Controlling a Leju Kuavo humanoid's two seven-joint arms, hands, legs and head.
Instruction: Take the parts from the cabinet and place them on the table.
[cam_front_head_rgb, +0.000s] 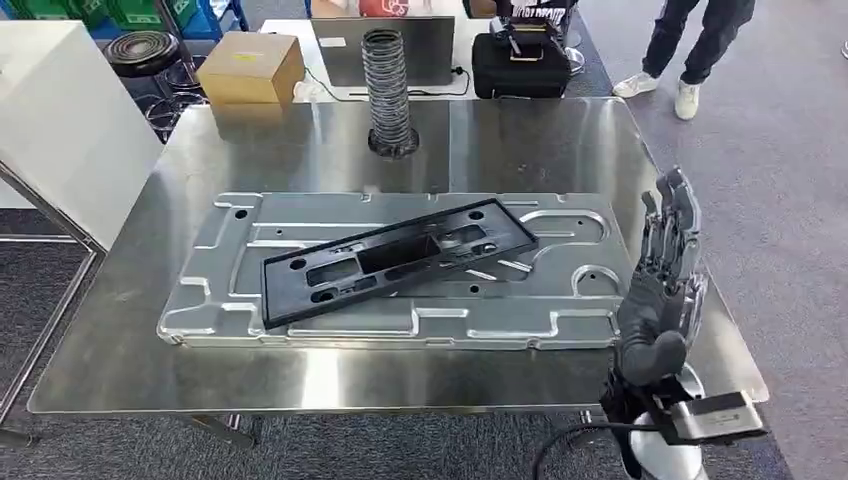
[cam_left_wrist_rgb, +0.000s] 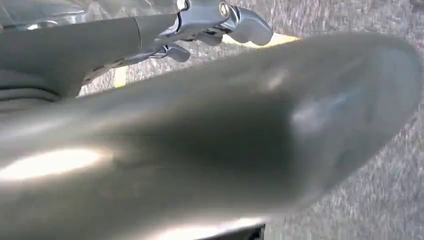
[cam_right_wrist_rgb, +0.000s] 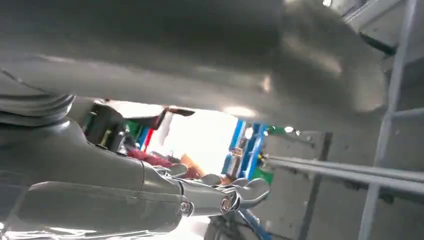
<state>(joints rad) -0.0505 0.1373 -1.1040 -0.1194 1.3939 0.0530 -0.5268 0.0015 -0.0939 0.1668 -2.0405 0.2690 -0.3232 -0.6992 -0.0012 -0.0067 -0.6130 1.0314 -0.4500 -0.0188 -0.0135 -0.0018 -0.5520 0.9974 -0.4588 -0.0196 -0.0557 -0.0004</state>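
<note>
A black plastic frame (cam_front_head_rgb: 400, 258) lies slantwise on top of a large silver stamped panel (cam_front_head_rgb: 300, 215); both rest flat on the steel table (cam_front_head_rgb: 120, 340). My right hand (cam_front_head_rgb: 665, 280) is raised over the table's right edge, fingers straight and apart, holding nothing and just right of the panel's end. In the right wrist view the same hand (cam_right_wrist_rgb: 150, 190) shows its fingers (cam_right_wrist_rgb: 225, 196) stretched out and bare. My left hand (cam_left_wrist_rgb: 200, 130) hangs over grey carpet, its thumb blurred and close, its fingers (cam_left_wrist_rgb: 210, 20) extended with nothing in them.
A ribbed grey hose (cam_front_head_rgb: 388, 90) stands upright at the table's far middle. Behind it are a cardboard box (cam_front_head_rgb: 250, 68), a laptop and a black bag (cam_front_head_rgb: 520, 62). A white cabinet (cam_front_head_rgb: 60, 120) stands at the left. A person's legs (cam_front_head_rgb: 700, 40) are at the far right.
</note>
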